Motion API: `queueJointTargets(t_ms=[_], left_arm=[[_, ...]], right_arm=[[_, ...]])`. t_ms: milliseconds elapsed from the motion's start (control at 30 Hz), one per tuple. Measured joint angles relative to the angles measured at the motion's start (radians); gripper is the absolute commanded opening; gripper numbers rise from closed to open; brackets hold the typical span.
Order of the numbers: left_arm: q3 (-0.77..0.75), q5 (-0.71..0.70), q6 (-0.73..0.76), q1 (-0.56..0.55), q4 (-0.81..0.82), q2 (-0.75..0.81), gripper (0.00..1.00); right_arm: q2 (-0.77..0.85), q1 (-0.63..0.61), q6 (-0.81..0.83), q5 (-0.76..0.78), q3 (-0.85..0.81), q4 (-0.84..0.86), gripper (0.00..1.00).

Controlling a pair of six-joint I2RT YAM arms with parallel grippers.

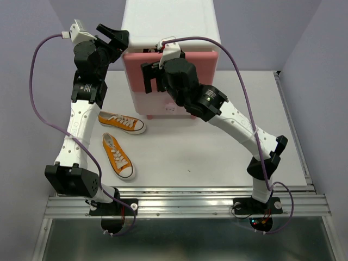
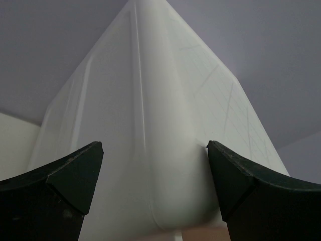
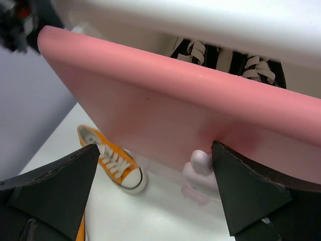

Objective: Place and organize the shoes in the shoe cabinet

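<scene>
The shoe cabinet [image 1: 168, 22] stands at the back of the table, its darker pink upper drawer [image 3: 165, 105] pulled out. Two black shoes [image 3: 225, 57] lie inside that drawer under the white top. Two orange shoes [image 1: 122, 123] [image 1: 117, 156] lie on the table, left of and in front of the cabinet. My right gripper [image 3: 155, 170] is open in front of the upper drawer front, with the white bunny knob [image 3: 200, 168] just inside its right finger. My left gripper [image 2: 155, 165] is open, its fingers on either side of the cabinet's white front left corner [image 2: 150, 125].
The paler pink lower drawer front [image 1: 157, 106] shows below the upper one. Purple walls enclose the white table [image 1: 217, 157] on three sides. A metal rail [image 1: 185, 201] runs along the near edge by the arm bases.
</scene>
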State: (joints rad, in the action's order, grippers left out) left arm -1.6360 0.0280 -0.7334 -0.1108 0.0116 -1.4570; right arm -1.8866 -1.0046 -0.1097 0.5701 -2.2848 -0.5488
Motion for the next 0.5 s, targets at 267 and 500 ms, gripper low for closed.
queueJointTargets(t_ms=[267,500], left_arm=[[0.039,-0.004,0.0,0.002,0.042,0.019,0.94],[0.07,-0.003,0.001,0.006,0.049,0.047,0.94]], right_arm=[[-0.064,0.08,0.008,-0.074,-0.054,0.077,1.0],[-0.003,0.112,0.016,-0.239,0.02,0.101,1.0]])
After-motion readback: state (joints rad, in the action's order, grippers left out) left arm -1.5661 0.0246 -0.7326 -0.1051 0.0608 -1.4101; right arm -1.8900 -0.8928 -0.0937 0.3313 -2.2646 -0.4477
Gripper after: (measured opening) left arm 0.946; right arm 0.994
